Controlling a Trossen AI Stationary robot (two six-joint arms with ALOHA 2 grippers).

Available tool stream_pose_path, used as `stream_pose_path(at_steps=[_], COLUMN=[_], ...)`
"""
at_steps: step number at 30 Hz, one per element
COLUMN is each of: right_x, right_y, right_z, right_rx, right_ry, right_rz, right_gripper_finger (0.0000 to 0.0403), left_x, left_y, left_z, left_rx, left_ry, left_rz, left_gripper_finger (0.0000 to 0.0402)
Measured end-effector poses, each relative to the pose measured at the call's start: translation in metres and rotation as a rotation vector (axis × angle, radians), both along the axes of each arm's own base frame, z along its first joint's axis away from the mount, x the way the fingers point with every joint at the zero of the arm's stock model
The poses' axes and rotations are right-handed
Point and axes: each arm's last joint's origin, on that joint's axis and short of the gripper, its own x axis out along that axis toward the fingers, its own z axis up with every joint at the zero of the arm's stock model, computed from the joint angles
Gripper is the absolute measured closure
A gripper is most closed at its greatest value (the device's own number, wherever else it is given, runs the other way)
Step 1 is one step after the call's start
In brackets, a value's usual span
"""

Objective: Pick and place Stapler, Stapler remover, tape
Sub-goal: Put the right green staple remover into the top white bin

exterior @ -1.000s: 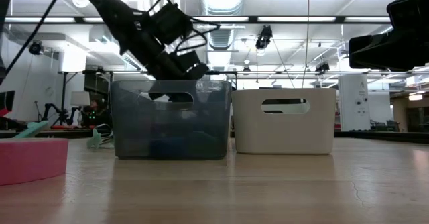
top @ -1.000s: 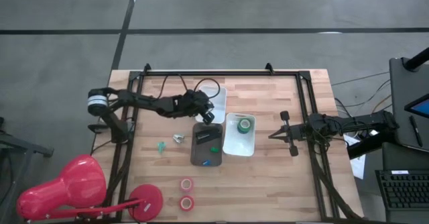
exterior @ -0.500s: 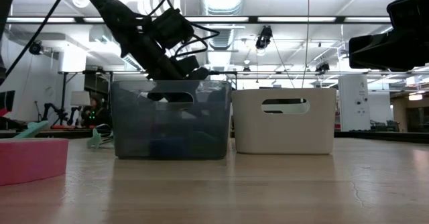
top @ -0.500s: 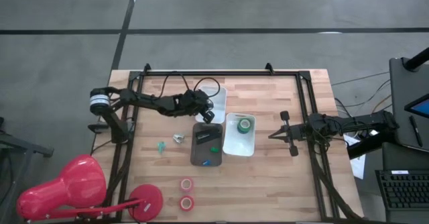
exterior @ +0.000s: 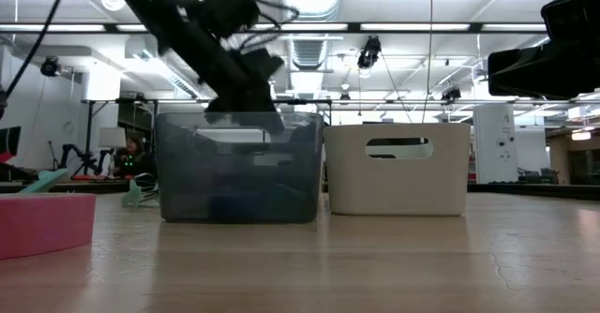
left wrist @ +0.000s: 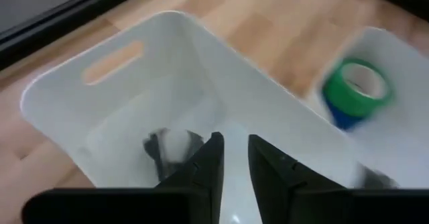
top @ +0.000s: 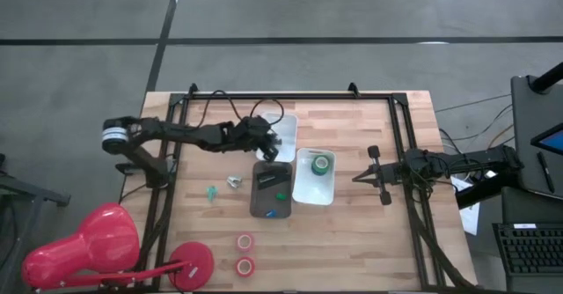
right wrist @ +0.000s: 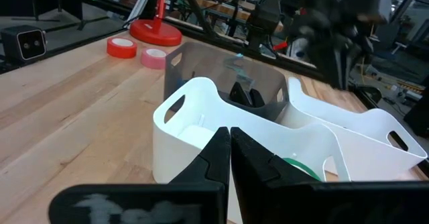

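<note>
Judging by how things lie, the sorting is partly done. A green roll of tape is seen inside the white bin on the right side of the cluster, and in the left wrist view something blue shows just under it, though what it is cannot be told. The dark bin holds a black object with a green piece and a blue piece beside it; which is the stapler cannot be told. A second white bin stands behind these, with a dark item blurred at its bottom.

Two red tape rolls are left on the bare bench, well apart from the bins, and a small teal item and a small metal item lie just beside the dark bin; these look still to be placed.

The left claw hangs over the rear white bin with its fingers slightly apart and nothing held between them. The right claw waits to the right of the bins, its fingers nearly together and empty.
</note>
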Motion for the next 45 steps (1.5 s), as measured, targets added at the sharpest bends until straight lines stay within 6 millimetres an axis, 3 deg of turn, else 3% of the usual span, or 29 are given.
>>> stream_pose_path(at_steps=[7, 11, 17, 26, 32, 45], right_x=[0.000, 0.000, 0.000, 0.000, 0.000, 0.000], right_y=[0.000, 0.000, 0.000, 0.000, 0.000, 0.000], right_z=[0.000, 0.000, 0.000, 0.000, 0.000, 0.000], right_rx=[0.002, 0.002, 0.002, 0.001, 0.000, 0.001], right_ry=[0.001, 0.001, 0.000, 0.001, 0.000, 0.000], right_rz=[0.000, 0.000, 0.000, 0.000, 0.000, 0.001], right_gripper_finger=[0.0394, 0.0394, 0.0394, 0.0394, 0.0394, 0.0394], left_x=[-0.035, -0.055, -0.069, -0.085, -0.086, -0.079], left_y=[-0.030, -0.048, -0.078, -0.099, -0.101, -0.103], left_z=[0.030, 0.038, 0.045, 0.015, -0.007, -0.038], left_rx=[-0.025, -0.038, -0.044, 0.026, 0.029, 0.085], left_ry=[0.075, 0.141, 0.173, 0.476, 0.558, 0.620], left_rz=[-0.075, -0.135, -0.241, -0.248, -0.252, -0.331], left_gripper_finger=[0.0317, 0.0319, 0.0323, 0.0284, 0.0258, 0.0261])
